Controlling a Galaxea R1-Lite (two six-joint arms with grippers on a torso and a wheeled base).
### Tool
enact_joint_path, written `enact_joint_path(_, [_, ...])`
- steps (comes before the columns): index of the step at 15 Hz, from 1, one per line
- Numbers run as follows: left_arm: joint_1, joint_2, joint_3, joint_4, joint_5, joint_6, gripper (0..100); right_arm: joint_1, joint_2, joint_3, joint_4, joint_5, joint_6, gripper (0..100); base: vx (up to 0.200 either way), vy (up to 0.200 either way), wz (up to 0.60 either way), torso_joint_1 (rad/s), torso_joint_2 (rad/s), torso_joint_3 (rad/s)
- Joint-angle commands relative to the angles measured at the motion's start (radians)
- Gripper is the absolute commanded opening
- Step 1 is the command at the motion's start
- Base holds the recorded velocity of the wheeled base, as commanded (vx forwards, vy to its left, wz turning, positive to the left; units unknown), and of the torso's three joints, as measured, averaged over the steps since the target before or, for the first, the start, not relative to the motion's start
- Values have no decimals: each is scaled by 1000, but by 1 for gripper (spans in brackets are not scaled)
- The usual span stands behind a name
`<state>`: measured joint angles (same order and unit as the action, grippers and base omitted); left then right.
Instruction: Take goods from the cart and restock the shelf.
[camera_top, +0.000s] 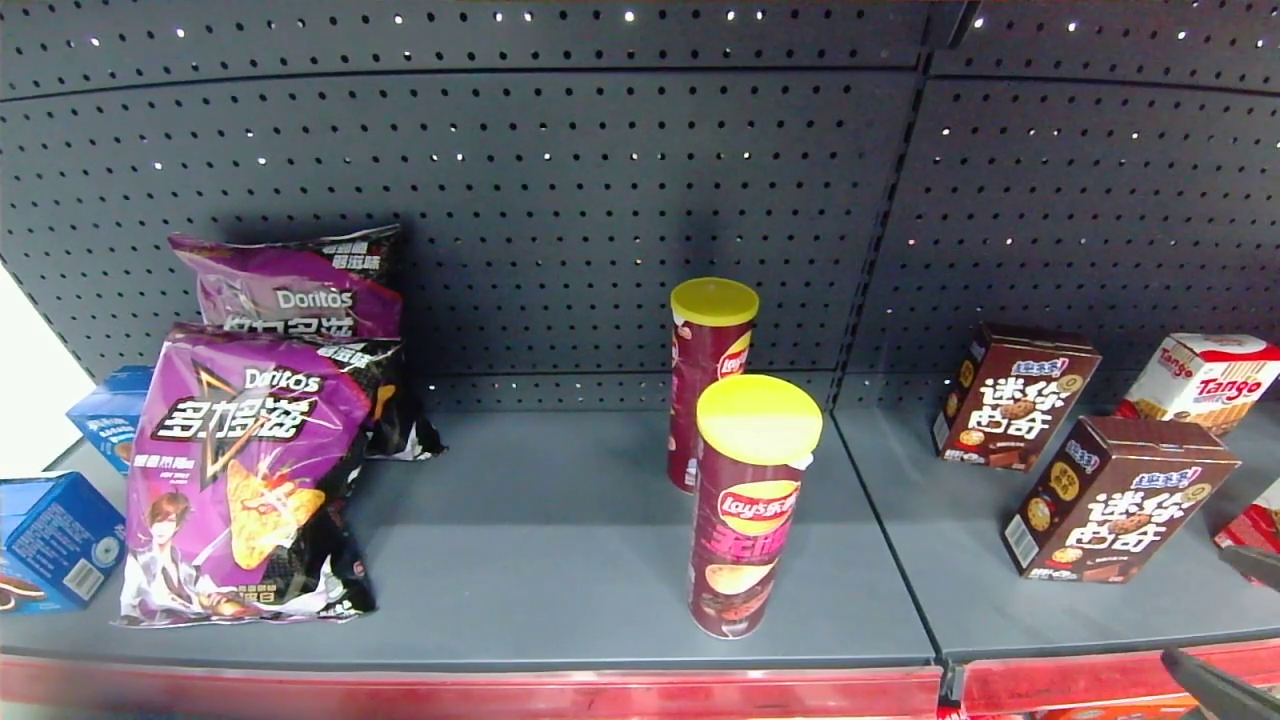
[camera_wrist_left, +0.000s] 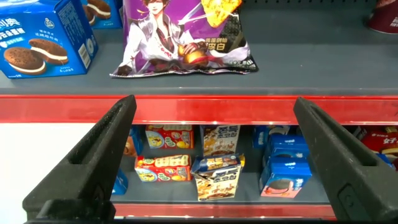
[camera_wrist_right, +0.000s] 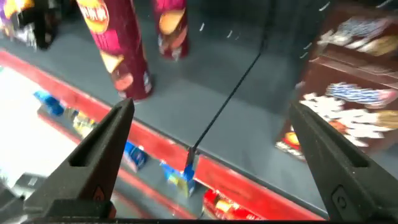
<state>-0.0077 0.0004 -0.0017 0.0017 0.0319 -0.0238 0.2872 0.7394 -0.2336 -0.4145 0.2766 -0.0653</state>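
The grey shelf (camera_top: 560, 540) holds two maroon chip cans with yellow lids, one in front (camera_top: 750, 500) and one behind (camera_top: 708, 375). Two purple chip bags (camera_top: 240, 480) lie at its left. My left gripper (camera_wrist_left: 214, 109) is open and empty, level with the shelf's red front edge (camera_wrist_left: 205, 109), just below the front chip bag (camera_wrist_left: 180, 37). My right gripper (camera_wrist_right: 211, 112) is also open and empty, off the shelf's front edge between the front can (camera_wrist_right: 121, 50) and a brown biscuit box (camera_wrist_right: 348, 112). Its fingertips (camera_top: 1215, 685) show at the head view's lower right.
Blue biscuit boxes (camera_top: 50, 540) stand at the far left. Two brown boxes (camera_top: 1120, 500) and a red-and-white box (camera_top: 1215, 380) sit on the right section. A lower shelf holds several small boxes (camera_wrist_left: 217, 171). Bare shelf lies between the bags and cans.
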Motion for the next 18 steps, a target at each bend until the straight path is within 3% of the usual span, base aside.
enact_joint_path(1, [0,0,-1,0,0,-1,100,58,124,-1,-6,-43,-2,100,0,0,0,0,0,0])
enact_joint_path(2, [0,0,0,0,0,-1,100,82,135,-1,-6,-77,-2,100,0,0,0,0,0,0])
enact_joint_path(3, [0,0,-1,0,0,-1,100,174,181,-13,-6,-192,2,100,0,0,0,0,0,0])
enact_joint_path(5, [0,0,-1,0,0,-1,100,250,236,-29,-7,-278,16,100,0,0,0,0,0,0])
enact_joint_path(12, [0,0,0,0,0,-1,100,299,426,-144,-10,-300,50,100,0,0,0,0,0,0])
enact_joint_path(18, [0,0,0,0,0,-1,100,357,601,-214,-58,-384,91,100,0,0,0,0,0,0])
